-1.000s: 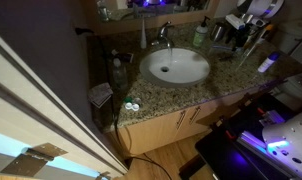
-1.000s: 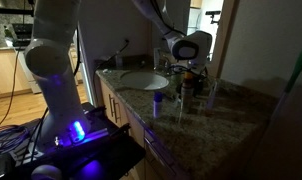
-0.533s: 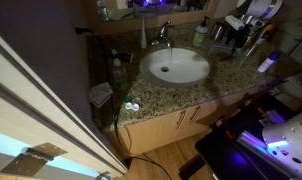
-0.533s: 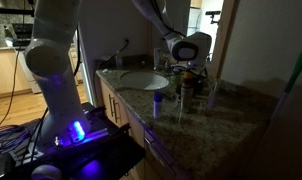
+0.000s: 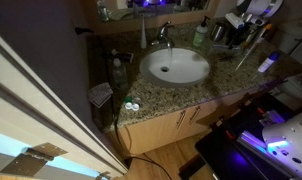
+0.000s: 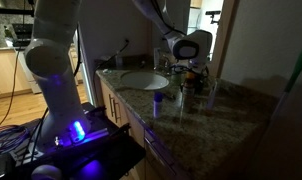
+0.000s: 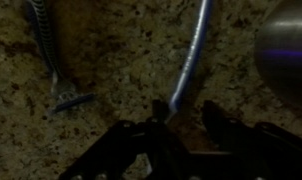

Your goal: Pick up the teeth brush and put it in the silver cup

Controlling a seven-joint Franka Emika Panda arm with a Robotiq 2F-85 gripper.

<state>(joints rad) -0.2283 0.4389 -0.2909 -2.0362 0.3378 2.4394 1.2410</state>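
Right, I have the fingers [image 6: 191, 72] down low over the granite bench [image 7: 111, 60], spread apart and gripping nothing. In the wrist view the teeth brush [image 7: 195, 50] lies flat on the bench. Its thin pale handle runs from the far edge down into the gap between the two tips. Its near end sits just beside the left tip; I cannot tell whether they touch. The silver cup [image 7: 286, 50] stands to the right of the brush, near but apart. A razor [image 7: 51, 55] lies well off to the left.
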